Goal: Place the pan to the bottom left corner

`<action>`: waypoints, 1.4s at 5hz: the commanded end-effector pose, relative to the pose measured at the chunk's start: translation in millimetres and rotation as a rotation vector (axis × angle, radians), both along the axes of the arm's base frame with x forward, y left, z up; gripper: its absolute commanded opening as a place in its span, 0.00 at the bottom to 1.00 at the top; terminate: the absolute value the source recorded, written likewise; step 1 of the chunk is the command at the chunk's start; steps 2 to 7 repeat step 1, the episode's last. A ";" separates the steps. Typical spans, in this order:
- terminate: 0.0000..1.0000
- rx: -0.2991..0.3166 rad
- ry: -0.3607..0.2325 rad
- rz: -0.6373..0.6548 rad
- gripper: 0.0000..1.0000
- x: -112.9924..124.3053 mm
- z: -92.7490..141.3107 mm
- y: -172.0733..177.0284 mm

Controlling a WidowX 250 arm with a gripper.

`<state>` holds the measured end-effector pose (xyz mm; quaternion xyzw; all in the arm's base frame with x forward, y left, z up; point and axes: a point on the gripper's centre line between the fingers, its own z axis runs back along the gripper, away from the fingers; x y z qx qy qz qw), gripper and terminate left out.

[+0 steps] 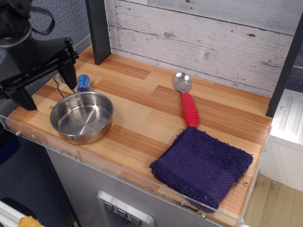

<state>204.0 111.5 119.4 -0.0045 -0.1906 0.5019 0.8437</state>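
- My gripper hung above the left end of the worktop, its two black fingers spread wide and holding nothing, touching nothing that I could see.
- Just below and right of it I saw the pan, upright and empty, sitting near the bottom left corner close to the clear front rim; its thin wire handle stuck out toward the back, under the gripper.
- A small blue can stood just behind the pan, near the right-hand finger.
- Well apart to the right lay a red-handled spoon, its handle end reaching a purple towel at the front right.
- A dark post rose at the back left.
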 end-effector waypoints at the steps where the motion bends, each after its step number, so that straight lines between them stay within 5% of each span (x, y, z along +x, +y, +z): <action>1: 1.00 0.023 -0.030 -0.010 1.00 -1.7 11.8 4.1; 7: 1.00 0.023 -0.030 -0.010 1.00 -1.7 11.8 4.1</action>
